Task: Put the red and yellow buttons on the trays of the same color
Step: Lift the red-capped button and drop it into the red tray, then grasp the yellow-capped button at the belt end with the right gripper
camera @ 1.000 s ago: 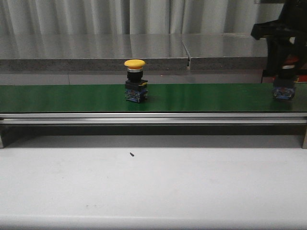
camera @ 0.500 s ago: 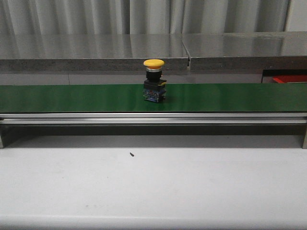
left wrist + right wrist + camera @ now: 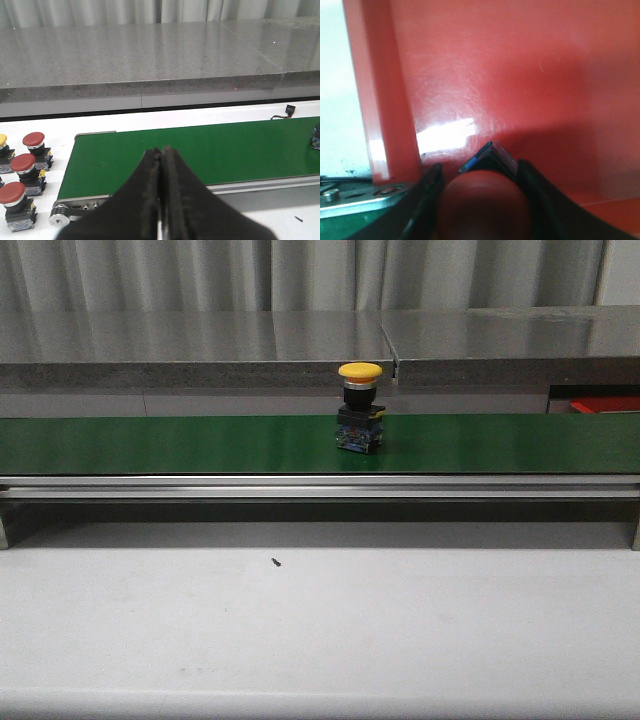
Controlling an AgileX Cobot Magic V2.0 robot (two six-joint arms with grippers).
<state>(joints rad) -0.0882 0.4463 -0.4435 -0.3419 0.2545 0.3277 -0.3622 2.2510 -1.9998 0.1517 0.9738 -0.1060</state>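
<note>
- Buttons are the concern here, and the nearest one sits inside the right claw (image 3: 482,200): a red button (image 3: 482,205) with its dome clamped between the two dark fingers, hanging over the red tray (image 3: 510,75). I judge it is held there because red goes on red and the drop is not yet made.
- Only the right wrist view shows this; in the front view that tray (image 3: 605,404) is a red sliver at the far right edge and neither arm appears.
- Left claw (image 3: 161,195) has its fingers pressed together on nothing, poised above the near end of the green belt (image 3: 200,152), probably waiting for a button to come.
- Beside that belt end, on the white table (image 3: 35,205), spare red buttons (image 3: 22,170) stand upright in a column, with a yellow cap (image 3: 2,140) cut off at the edge. The front view misses these entirely.
- Farther off, the yellow button (image 3: 360,407) stands upright on the belt, right of middle, apart from both claws. The front view shows it whole; the left wrist view catches only a dark scrap at the belt's far edge, likely the same one.
- No yellow tray shows in any view.
</note>
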